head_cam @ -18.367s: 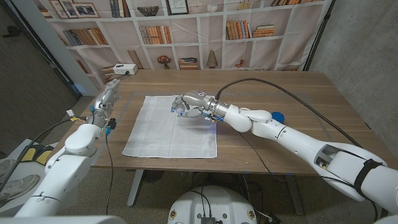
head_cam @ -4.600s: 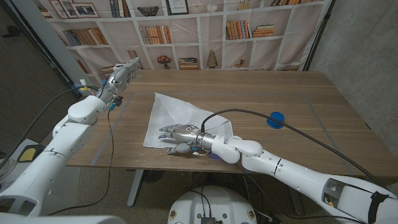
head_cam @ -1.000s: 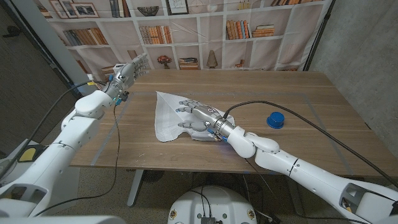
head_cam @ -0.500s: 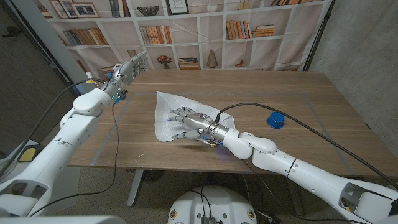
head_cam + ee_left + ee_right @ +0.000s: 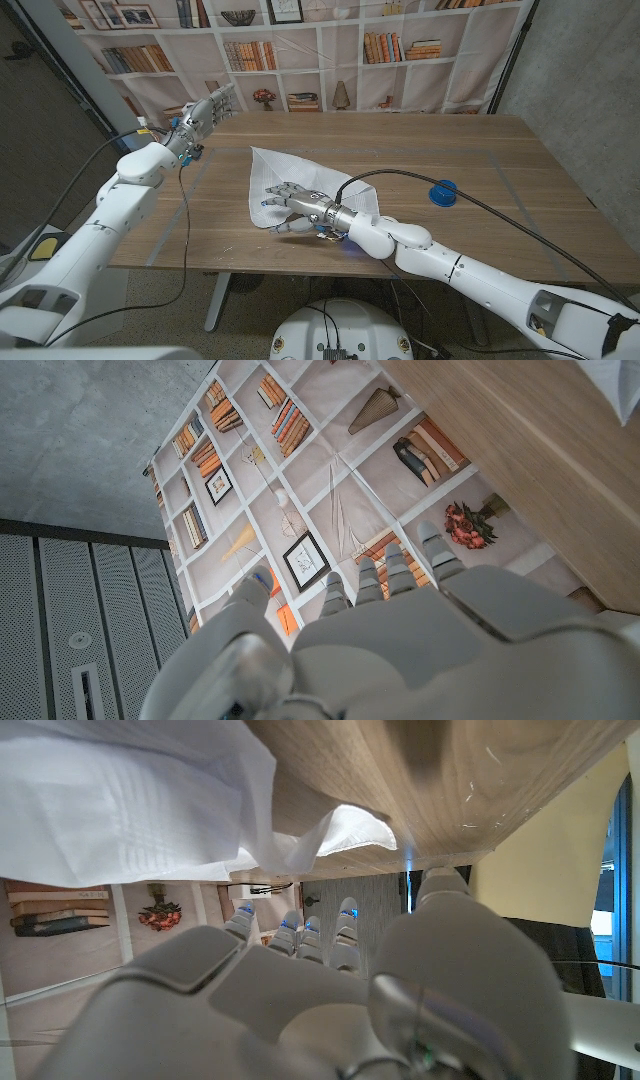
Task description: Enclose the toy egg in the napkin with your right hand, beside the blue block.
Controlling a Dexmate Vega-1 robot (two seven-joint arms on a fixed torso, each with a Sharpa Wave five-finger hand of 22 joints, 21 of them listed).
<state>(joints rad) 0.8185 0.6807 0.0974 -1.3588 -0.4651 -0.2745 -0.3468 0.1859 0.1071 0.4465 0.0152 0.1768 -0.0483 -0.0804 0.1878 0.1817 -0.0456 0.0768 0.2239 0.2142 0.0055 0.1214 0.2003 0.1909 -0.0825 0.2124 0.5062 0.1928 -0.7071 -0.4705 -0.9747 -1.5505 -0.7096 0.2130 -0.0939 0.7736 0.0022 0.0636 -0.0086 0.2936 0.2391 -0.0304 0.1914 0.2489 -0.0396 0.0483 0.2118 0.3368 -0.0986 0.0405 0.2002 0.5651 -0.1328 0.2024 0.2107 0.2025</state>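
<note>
A: Where's the napkin (image 5: 300, 185)?
B: On the counter (image 5: 480, 235), loosely folded over and mostly flat, well left of the blue block (image 5: 443, 190). The wrist view shows its white folds (image 5: 130, 800) bunched, one corner lifted off the wood.

A: And the egg?
B: I can't see it; whether it lies under the cloth I cannot tell.

A: The right robot hand (image 5: 290, 205)?
B: At the napkin's near edge, fingers spread wide over the cloth and reaching left. It holds nothing that I can make out. In its own wrist view the fingertips (image 5: 300, 935) point out past the napkin's corner.

A: The left robot hand (image 5: 205, 113)?
B: Raised off the counter, well left of the napkin and beyond it, fingers straight and apart, empty. Its wrist view (image 5: 400, 630) shows the fingers aimed at the bookshelf backdrop (image 5: 300, 60).
</note>
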